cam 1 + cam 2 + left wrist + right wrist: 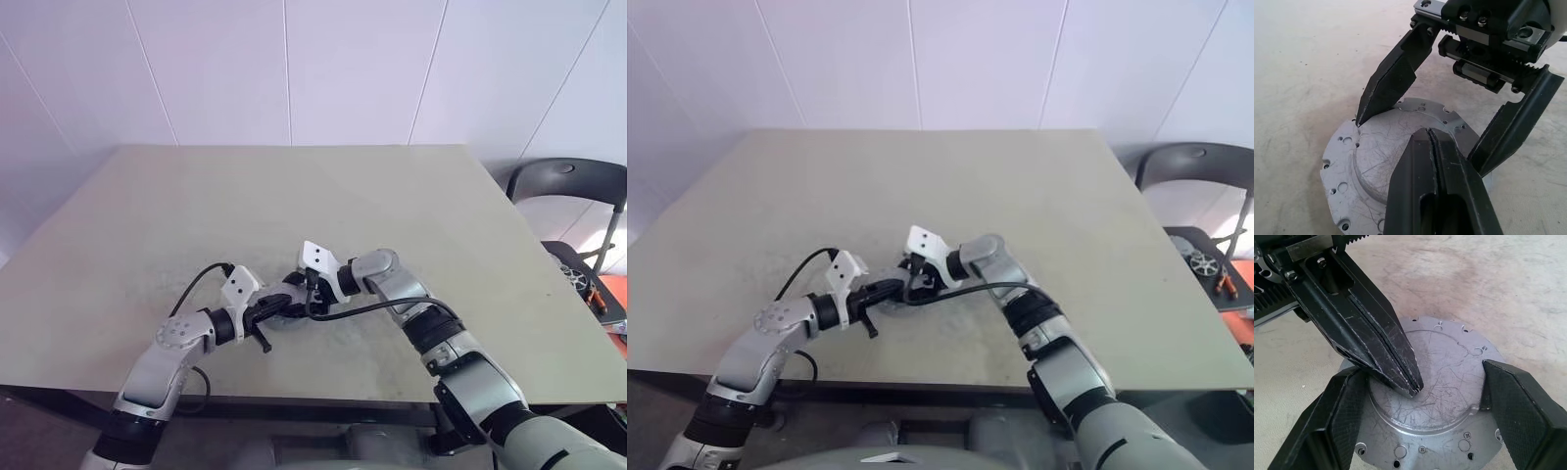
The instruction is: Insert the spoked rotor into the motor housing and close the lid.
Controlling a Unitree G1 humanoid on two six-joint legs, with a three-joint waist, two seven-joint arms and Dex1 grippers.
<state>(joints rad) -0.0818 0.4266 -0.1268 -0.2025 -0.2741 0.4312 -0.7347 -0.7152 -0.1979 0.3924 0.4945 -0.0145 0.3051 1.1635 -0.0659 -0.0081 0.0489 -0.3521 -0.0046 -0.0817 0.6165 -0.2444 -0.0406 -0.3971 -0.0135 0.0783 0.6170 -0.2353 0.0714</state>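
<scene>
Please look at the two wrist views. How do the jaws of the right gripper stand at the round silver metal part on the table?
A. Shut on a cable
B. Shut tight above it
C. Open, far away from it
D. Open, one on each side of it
D: the right gripper has its jaws spread, one at each side of the round silver part.

Both arms are silver-grey segments with black joints, and a black cable loops along each forearm. Each wrist carries a white angular bracket. The left hand (1400, 377) and right hand (1420, 142) have black wedge-shaped fingers on black screwed rails.
</scene>
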